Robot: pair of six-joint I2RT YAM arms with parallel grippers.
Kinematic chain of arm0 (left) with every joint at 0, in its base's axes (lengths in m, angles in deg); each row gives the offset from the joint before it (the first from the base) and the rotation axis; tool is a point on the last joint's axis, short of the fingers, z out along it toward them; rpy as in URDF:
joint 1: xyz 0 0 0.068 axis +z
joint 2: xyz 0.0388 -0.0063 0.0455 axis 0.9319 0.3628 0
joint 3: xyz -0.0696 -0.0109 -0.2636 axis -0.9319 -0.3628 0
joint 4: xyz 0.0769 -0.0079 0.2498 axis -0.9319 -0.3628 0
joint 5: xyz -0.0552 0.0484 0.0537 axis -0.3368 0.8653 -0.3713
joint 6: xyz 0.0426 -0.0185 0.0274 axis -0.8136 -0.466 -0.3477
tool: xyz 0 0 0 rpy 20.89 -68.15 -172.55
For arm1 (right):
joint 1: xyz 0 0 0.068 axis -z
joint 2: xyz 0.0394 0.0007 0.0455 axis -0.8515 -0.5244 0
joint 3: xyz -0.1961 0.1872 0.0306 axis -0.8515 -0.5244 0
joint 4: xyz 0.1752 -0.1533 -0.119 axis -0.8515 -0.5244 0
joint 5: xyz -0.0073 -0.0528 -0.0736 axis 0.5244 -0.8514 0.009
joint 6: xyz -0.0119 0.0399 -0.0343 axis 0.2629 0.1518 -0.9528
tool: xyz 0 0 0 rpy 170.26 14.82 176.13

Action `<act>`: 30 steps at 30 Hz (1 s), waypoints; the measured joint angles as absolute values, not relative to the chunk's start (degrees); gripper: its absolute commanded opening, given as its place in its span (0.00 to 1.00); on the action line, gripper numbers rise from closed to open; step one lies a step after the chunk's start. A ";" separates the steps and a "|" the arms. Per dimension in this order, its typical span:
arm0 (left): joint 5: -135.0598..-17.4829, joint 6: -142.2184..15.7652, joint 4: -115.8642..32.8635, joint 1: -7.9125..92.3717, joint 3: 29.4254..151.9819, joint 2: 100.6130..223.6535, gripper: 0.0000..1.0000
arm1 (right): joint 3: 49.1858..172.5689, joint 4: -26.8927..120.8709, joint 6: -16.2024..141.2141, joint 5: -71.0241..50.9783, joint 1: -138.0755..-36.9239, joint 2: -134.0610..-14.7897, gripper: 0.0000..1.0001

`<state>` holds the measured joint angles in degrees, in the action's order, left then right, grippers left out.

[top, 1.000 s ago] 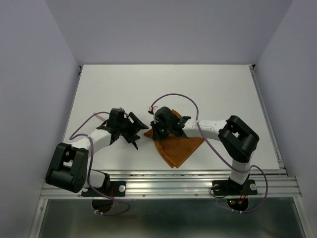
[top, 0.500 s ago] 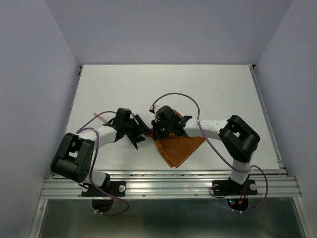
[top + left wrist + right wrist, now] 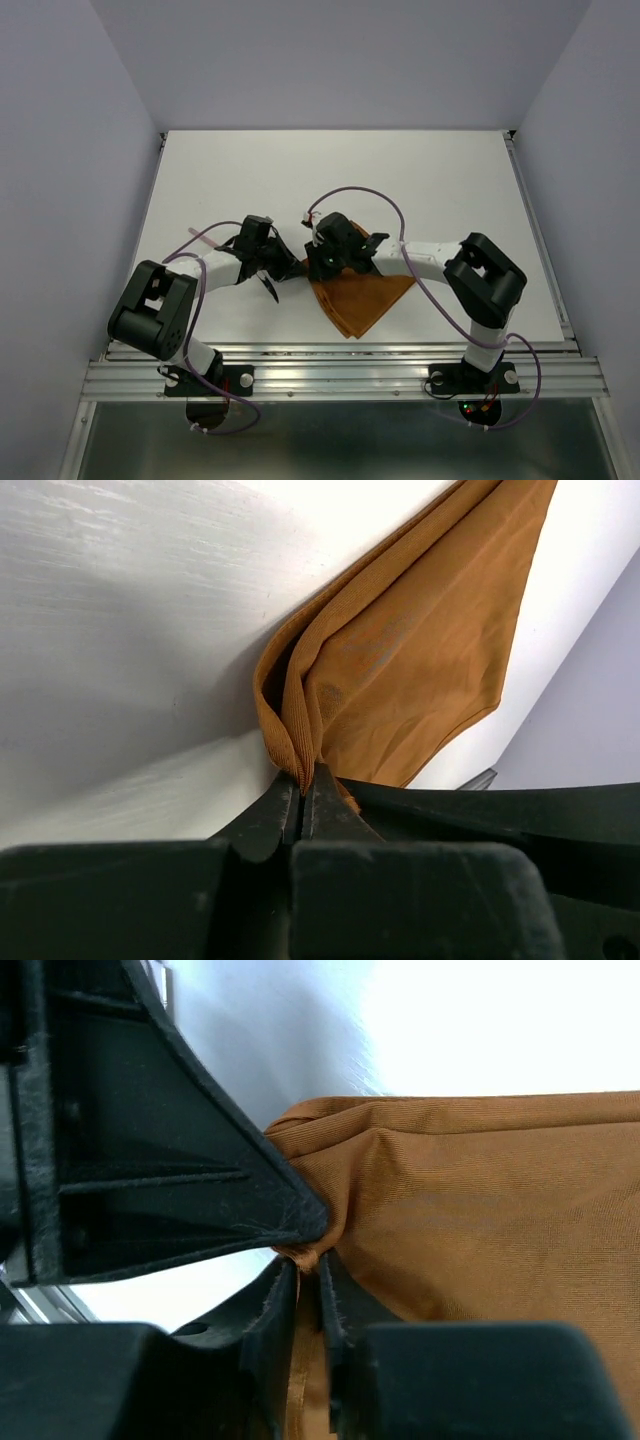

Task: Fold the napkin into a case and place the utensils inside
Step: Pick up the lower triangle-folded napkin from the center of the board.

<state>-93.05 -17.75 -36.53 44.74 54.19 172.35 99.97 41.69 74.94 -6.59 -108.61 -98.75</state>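
Note:
The rust-orange napkin (image 3: 360, 300) lies folded into a square on the white table, one corner toward the near edge. At its left corner both grippers meet. My left gripper (image 3: 290, 268) is shut on that corner; in the left wrist view the bunched cloth (image 3: 420, 650) runs into the closed tips (image 3: 303, 777). My right gripper (image 3: 312, 268) stands at the same corner with its jaws a narrow gap apart (image 3: 308, 1263), and the napkin (image 3: 480, 1220) spreads away to the right. The left gripper's finger (image 3: 150, 1160) fills the upper left of the right wrist view. A utensil lies under the left arm, its pink end and black end showing; no case is in view.
The white table (image 3: 400, 190) is walled by pale panels on the left, back and right. A metal rail (image 3: 340, 375) runs along the near edge with both arm bases on it. Purple cables (image 3: 360, 195) loop above the right wrist.
My left gripper has moved right to the napkin's left corner and shut on it. My right gripper's jaws, earlier shut there, have parted slightly.

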 measured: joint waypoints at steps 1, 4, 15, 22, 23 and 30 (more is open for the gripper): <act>-93.05 -17.71 -36.60 44.74 54.26 172.35 0.00 | 99.97 41.61 74.91 -6.66 -108.61 -98.53 0.34; -92.87 -17.44 -37.74 44.74 54.52 172.33 0.00 | 99.99 39.81 74.26 -7.40 -108.59 -96.94 0.51; -91.47 -16.57 -43.00 44.70 55.81 170.89 0.00 | 93.50 31.49 75.83 -23.73 -114.08 -78.64 0.53; -90.21 -16.57 -44.84 44.70 55.86 170.21 0.00 | 85.07 24.78 84.23 -32.06 -128.98 -76.59 0.54; -90.10 -16.57 -44.97 44.70 55.86 170.19 0.00 | 84.69 23.22 85.69 -33.17 -129.94 -76.61 0.54; -89.38 -16.44 -45.52 44.61 55.86 170.08 0.00 | 84.69 21.04 90.24 -37.52 -134.60 -79.65 0.57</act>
